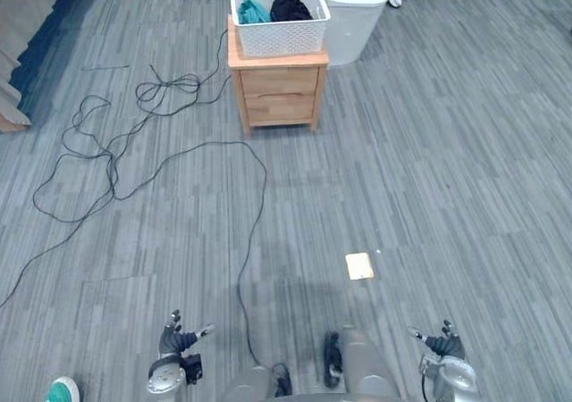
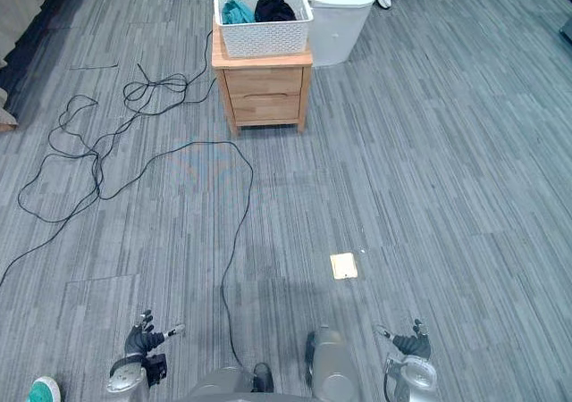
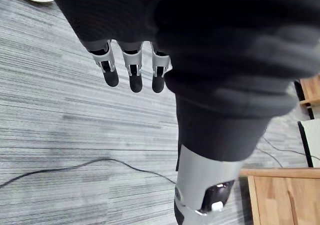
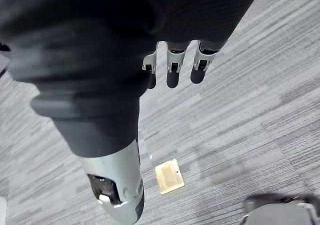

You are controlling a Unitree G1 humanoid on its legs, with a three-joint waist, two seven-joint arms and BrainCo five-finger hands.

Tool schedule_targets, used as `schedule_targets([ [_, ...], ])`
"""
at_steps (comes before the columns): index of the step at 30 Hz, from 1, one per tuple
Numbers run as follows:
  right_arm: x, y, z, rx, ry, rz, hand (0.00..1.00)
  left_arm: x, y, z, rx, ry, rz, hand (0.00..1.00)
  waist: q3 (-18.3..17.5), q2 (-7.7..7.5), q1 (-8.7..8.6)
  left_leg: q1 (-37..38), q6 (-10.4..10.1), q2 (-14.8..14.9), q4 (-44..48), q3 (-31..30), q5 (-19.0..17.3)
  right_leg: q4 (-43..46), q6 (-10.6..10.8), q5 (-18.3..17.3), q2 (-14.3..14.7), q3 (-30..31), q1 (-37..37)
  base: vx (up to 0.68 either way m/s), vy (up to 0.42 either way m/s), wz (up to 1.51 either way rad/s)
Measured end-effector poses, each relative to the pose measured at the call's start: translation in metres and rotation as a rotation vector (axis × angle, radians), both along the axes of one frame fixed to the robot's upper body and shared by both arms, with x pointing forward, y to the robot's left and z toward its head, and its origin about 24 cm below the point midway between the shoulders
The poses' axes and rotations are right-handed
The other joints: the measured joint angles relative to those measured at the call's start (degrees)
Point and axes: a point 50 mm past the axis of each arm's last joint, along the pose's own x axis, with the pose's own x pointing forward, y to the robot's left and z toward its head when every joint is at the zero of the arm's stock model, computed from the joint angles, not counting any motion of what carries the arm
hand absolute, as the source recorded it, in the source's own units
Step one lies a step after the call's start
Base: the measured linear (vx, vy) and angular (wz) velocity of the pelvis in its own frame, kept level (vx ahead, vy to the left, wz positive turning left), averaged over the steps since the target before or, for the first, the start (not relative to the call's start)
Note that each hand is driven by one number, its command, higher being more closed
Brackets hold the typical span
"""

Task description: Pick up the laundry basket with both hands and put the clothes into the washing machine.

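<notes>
Left hand (image 1: pixel 175 339), 7 o'clock in the head views: fingers straight and spread, nothing in it, hanging over grey carpet (image 1: pixel 429 170).

Right hand (image 1: pixel 442 344), 5 o'clock: fingers likewise loose and extended, thumb apart, nothing held. Both wrist views confirm bare fingertips above the floor.

Shoe (image 1: pixel 63 389), green and white, a person's, at 7 o'clock on the lower edge, near the left hand.

Brass floor plate (image 1: pixel 359 265), square, set in the carpet at about 4 o'clock, well ahead of the right hand.

Wooden nightstand (image 1: pixel 279 94), 12 o'clock, far from both hands; drawer fronts face the robot.

Laundry basket (image 1: pixel 281 37), white, perforated walls, standing upright on the nightstand top. Contents:
- Teal garment (image 1: pixel 253 12), bunched at the basket's 9 o'clock side.
- Dark garment (image 1: pixel 290 8), bunched at its 3 o'clock side, touching the teal one.

White rounded toilet (image 1: pixel 353 13), 1 o'clock, on the floor just beside and behind the nightstand; its contents cannot be made out.
</notes>
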Motion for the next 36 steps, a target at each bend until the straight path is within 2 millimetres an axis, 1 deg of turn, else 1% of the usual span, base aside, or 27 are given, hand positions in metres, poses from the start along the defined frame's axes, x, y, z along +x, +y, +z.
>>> schedule_targets([
  [1,0.002,0.001,0.001,-0.002,-0.003,0.007,0.0,0.0,0.0,0.0,0.002,-0.001,-0.002,0.0,-0.15,-0.84,-0.39,1.04,-0.7,-0.29,-0.7,-0.28,-0.23,-1.95,-0.26,1.56,0.01,-0.72,-0.68,0.54,-0.053,0.5],
  [2,0.004,0.001,0.002,-0.008,-0.012,0.017,0.0,-0.002,0.0,-0.001,0.001,0.009,-0.007,0.0,-0.01,-1.24,-0.9,3.57,-2.77,-0.77,-1.41,-1.18,-1.4,-4.16,-2.35,3.8,-0.15,-0.67,-1.25,0.71,-0.112,0.54],
  [3,0.001,-0.002,0.004,-0.017,-0.015,0.017,0.0,-0.003,-0.005,-0.003,-0.013,0.012,-0.009,0.0,-0.23,-0.98,-1.74,5.59,-4.26,0.17,-1.29,-2.17,-2.25,-1.45,-7.22,10.75,-0.18,0.24,-1.52,0.6,-0.102,0.5],
  [4,0.003,-0.002,0.005,-0.019,-0.023,0.02,0.0,-0.004,-0.006,-0.004,-0.018,0.016,-0.007,0.0,-0.67,-0.01,-1.88,5.52,-4.75,1.05,-0.67,-2.44,-2.2,0.95,-8.48,11.77,-0.13,-0.33,-2.38,0.77,-0.185,0.3],
  [5,0.011,-0.001,0.009,-0.016,-0.048,0.031,0.0,-0.004,-0.007,-0.005,-0.022,0.021,-0.006,0.0,-0.83,1.41,-1.99,4.33,-8.02,2.64,3.07,-1.86,-0.68,6.69,-10.93,7.77,0.07,-1.11,-3.82,0.67,-0.207,0.09],
  [6,0.014,0.001,0.011,-0.016,-0.06,0.043,0.0,-0.008,-0.008,-0.009,-0.036,0.036,0.013,0.0,-0.37,1.83,-1.88,1.11,-14.19,4.1,15.05,0.35,4.46,10.26,-10.32,2.65,0.43,-0.93,-1.21,0.82,-0.262,0.03],
  [7,0.014,0.001,0.011,-0.018,-0.06,0.047,0.0,-0.01,-0.009,-0.01,-0.042,0.04,0.018,0.0,-0.2,2.14,-1.92,0.14,-14.33,4.85,18.51,0.85,6.18,10.24,-10.31,1.84,0.81,-0.92,0.1,0.73,-0.242,-0.05],
  [8,0.016,0.004,0.012,-0.026,-0.062,0.077,0.0,-0.019,-0.013,-0.015,-0.061,0.06,0.035,0.0,-0.11,2.75,-1.82,-4.56,-14.03,8.61,34.8,1.86,13.17,8.63,-10.52,-0.42,2.24,-0.87,5.93,0.56,-0.176,-0.11],
  [9,0.018,0.006,0.013,-0.026,-0.069,0.091,0.0,-0.022,-0.014,-0.016,-0.067,0.066,0.037,0.0,-0.1,2.79,-1.69,-6.91,-12.77,10.68,42.04,3.17,12.38,7.74,-10.94,-1.11,3.07,-0.76,8.8,0.65,-0.185,-0.21],
  [10,0.022,0.011,0.019,-0.032,-0.108,0.11,0.0,-0.022,-0.017,-0.017,-0.079,0.067,0.036,0.0,-0.01,2.51,-0.73,-11.73,-8.92,13.9,51.63,5.9,9.8,5.71,-11.24,-2.53,3.87,-0.19,13.84,0.58,-0.14,-0.28],
  [12,0.028,0.011,0.029,-0.047,-0.17,0.112,0.0,-0.018,-0.026,-0.016,-0.113,0.041,0.031,0.0,0.01,1.72,0.92,-18.65,-5.66,15.7,53.93,9.18,7.75,2.16,-10.57,-3.94,3.96,1.39,19.58,0.57,-0.105,-0.29],
  [15,0.033,0.011,0.035,-0.057,-0.206,0.121,0.0,-0.02,-0.036,-0.018,-0.144,0.045,0.033,0.0,0.13,1.51,2.5,-27.39,-3.48,15.61,40.63,12.05,6.35,-3.45,-8.96,-5.57,4.03,2.83,27.48,0.52,-0.011,-0.21],
  [16,0.034,0.013,0.038,-0.061,-0.22,0.133,0.0,-0.024,-0.039,-0.02,-0.152,0.053,0.035,0.0,0.14,1.42,3.21,-29.23,-3.85,14.23,31.16,12.06,6.59,-4.59,-8.15,-6.8,3.8,3.6,30.04,0.51,0.057,-0.31],
  [18,0.031,0.012,0.037,-0.064,-0.214,0.121,0.0,-0.028,-0.042,-0.022,-0.162,0.068,0.038,0.0,-0.14,1.4,4.45,-29.51,-7.55,10.47,10.35,8.56,9.43,-5.75,-5.72,-9.84,3.54,5.24,34.06,0.64,0.152,-0.35],
  [19,0.03,0.011,0.036,-0.065,-0.209,0.12,0.0,-0.029,-0.043,-0.023,-0.163,0.071,0.04,0.0,-0.29,1.64,4.54,-29.5,-7.79,10.2,8.38,8.1,9.61,-5.83,-5.33,-10.35,3.57,5.53,34.61,0.56,0.213,-0.41],
  [20,0.027,0.012,0.032,-0.059,-0.187,0.117,0.0,-0.036,-0.041,-0.026,-0.159,0.094,0.047,0.0,-0.99,1.87,4.66,-29.21,-6.8,9.39,5.32,6.68,14.04,-5.74,-3.75,-12.37,3.14,6.91,36.2,0.46,0.22,-0.57],
  [21,0.023,0.017,0.025,-0.035,-0.159,0.118,0.0,-0.047,-0.037,-0.03,-0.156,0.126,0.066,0.0,-3.22,-0.09,5.06,-28.53,-4.35,7.46,5.35,6.81,18.63,-5.56,-2.0,-13.97,0.87,8.94,36.77,0.74,0.325,-0.61],
  [22,0.02,0.021,0.022,-0.022,-0.15,0.114,0.0,-0.05,-0.034,-0.031,-0.15,0.133,0.078,0.0,-4.6,-1.64,5.0,-28.87,-2.2,5.84,7.02,7.48,16.57,-4.24,-1.44,-14.22,-1.3,9.59,36.34,0.66,0.265,-0.43],
  [23,0.019,0.021,0.021,-0.019,-0.148,0.11,0.0,-0.049,-0.034,-0.03,-0.15,0.13,0.076,0.0,-4.76,-1.93,4.7,-28.82,-0.79,5.36,8.82,7.84,14.86,-2.37,-0.88,-14.21,-2.29,9.96,36.0,0.66,0.261,-0.34],
  [25,0.015,0.025,0.016,-0.014,-0.116,0.117,0.0,-0.049,-0.036,-0.031,-0.154,0.136,0.074,0.0,-4.75,-2.9,4.75,-25.24,0.58,4.28,14.35,10.15,9.1,14.64,1.65,-13.98,-5.73,12.99,31.95,0.65,0.274,-0.54],
  [26,0.015,0.029,0.015,-0.012,-0.107,0.137,0.0,-0.051,-0.036,-0.033,-0.153,0.15,0.073,0.0,-4.7,-2.92,4.46,-21.09,0.59,3.4,14.77,10.18,5.9,30.53,4.36,-9.95,-8.16,13.98,26.33,0.65,0.249,-0.66],
  [27,0.016,0.033,0.013,-0.014,-0.098,0.164,0.0,-0.052,-0.037,-0.035,-0.152,0.166,0.063,0.0,-4.6,-2.63,4.16,-16.39,2.25,2.57,14.26,9.95,2.44,42.22,3.56,-10.45,-8.94,14.19,21.56,0.52,0.175,-0.53],
  [28,0.015,0.035,0.012,-0.014,-0.092,0.176,0.0,-0.052,-0.036,-0.035,-0.148,0.17,0.058,0.0,-4.6,-2.44,3.91,-14.41,2.24,2.5,13.9,9.88,1.81,45.31,2.61,-11.29,-8.92,13.81,19.61,0.52,0.136,-0.26],
  [30,0.014,0.038,0.012,-0.013,-0.086,0.196,0.0,-0.051,-0.033,-0.034,-0.13,0.173,0.039,0.0,-4.82,-2.05,2.64,-9.12,1.96,2.5,11.18,9.86,1.69,44.56,0.52,-13.06,-7.78,10.83,14.56,0.45,0.076,0.05],
  [33,0.01,0.036,0.009,-0.014,-0.068,0.19,0.0,-0.045,-0.031,-0.033,-0.124,0.167,0.028,0.0,-4.62,-1.78,0.93,-3.76,1.09,3.1,8.07,9.97,2.17,29.64,0.05,-14.14,-4.54,8.26,8.0,0.5,0.014,0.33],
  [34,0.005,0.033,0.006,-0.013,-0.048,0.18,0.0,-0.041,-0.031,-0.033,-0.123,0.163,0.025,0.0,-4.45,-1.55,0.93,-2.19,-1.17,3.5,8.04,9.82,2.78,20.48,-0.13,-12.27,-3.04,8.93,7.01,0.51,-0.062,0.47],
  [36,-0.002,0.032,0.004,-0.012,-0.029,0.173,0.0,-0.042,-0.032,-0.033,-0.125,0.166,0.024,0.0,-4.88,-2.68,0.93,0.47,-3.36,3.22,7.95,7.84,1.7,10.21,-2.07,-1.16,-0.93,10.5,7.53,0.53,-0.09,0.52],
])
